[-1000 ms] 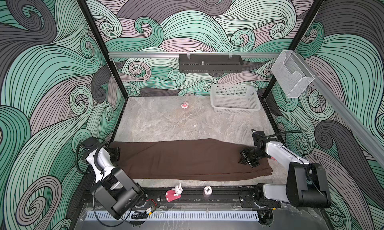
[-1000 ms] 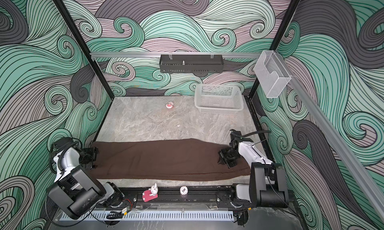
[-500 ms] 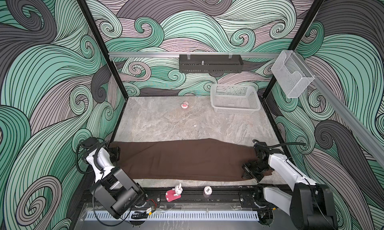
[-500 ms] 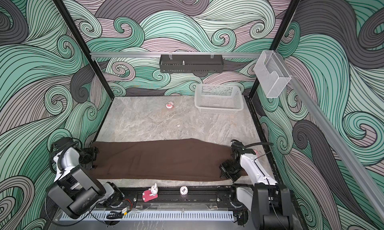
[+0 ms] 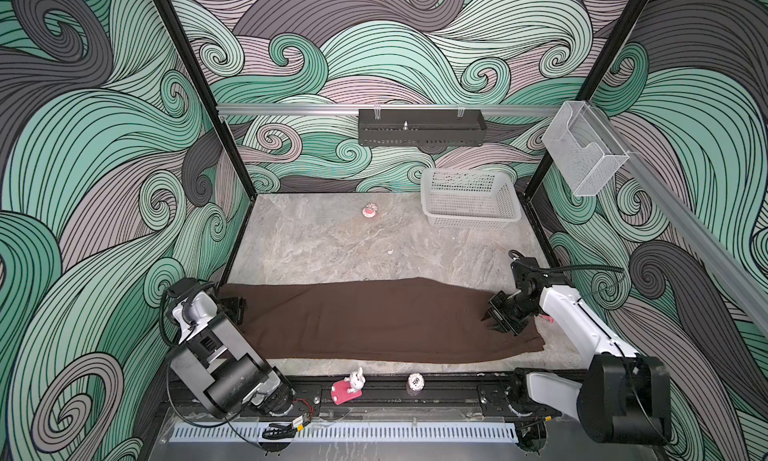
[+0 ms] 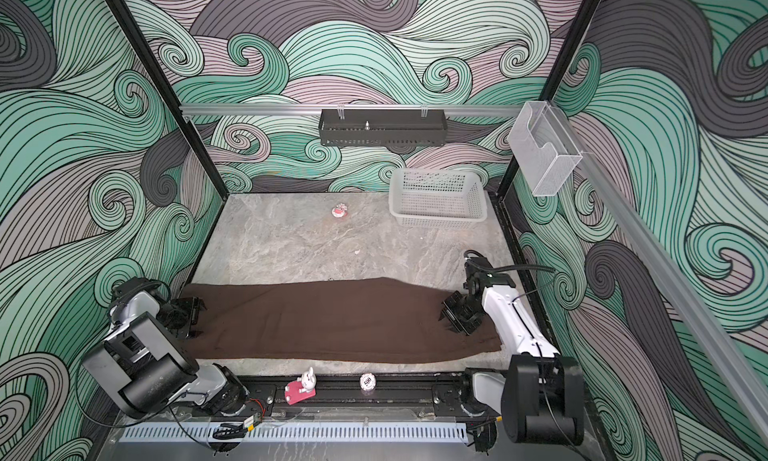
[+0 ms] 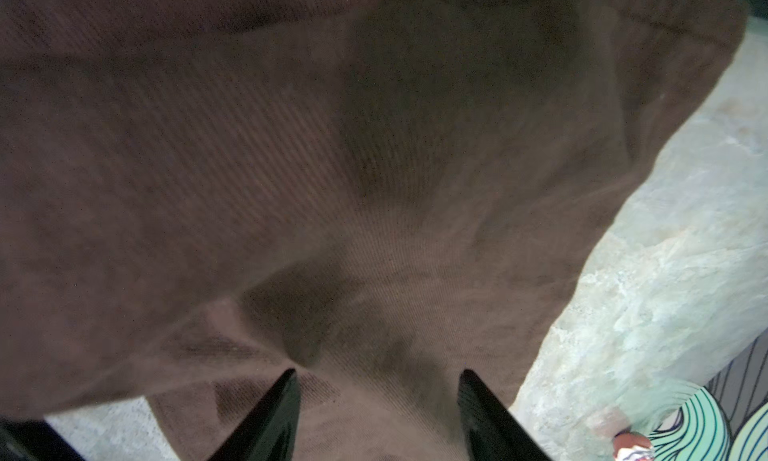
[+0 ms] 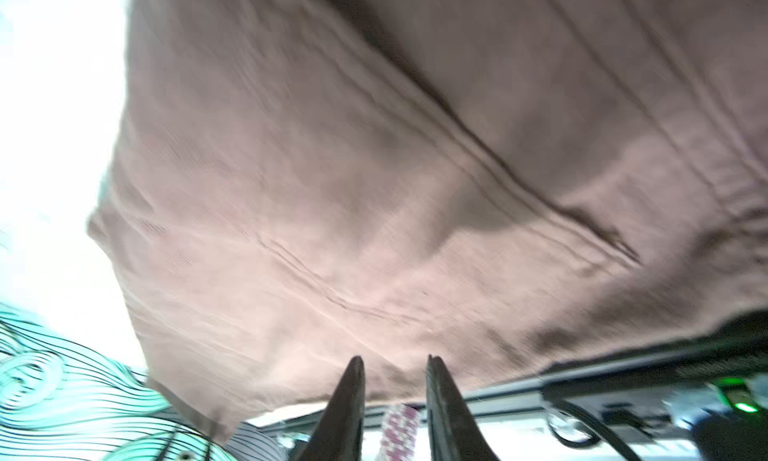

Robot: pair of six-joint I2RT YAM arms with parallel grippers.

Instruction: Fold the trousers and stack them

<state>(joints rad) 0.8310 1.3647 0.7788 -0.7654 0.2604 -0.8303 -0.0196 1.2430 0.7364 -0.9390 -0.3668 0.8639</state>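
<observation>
Trousers (image 5: 374, 317) just released by right gripper (image 5: 490, 321), jaws now slightly apart; left gripper (image 6: 198, 319) spread over other end. Cross-fold next, likely.

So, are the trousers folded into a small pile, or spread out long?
Spread out long: the trousers lie flat as one band across the table. Whether one leg covers the other, I cannot tell.

Chocolate-brown trousers (image 5: 374, 317), plain and unpatterned, on a grey marbled table (image 5: 332, 247). The walls (image 5: 83, 147) carry teal, mauve and charcoal swirls lined in black. The mesh basket (image 5: 469, 215) is white, the tray (image 5: 419, 128) black, the rabbit (image 5: 357, 379) white on a pink stand (image 5: 343, 396).
</observation>
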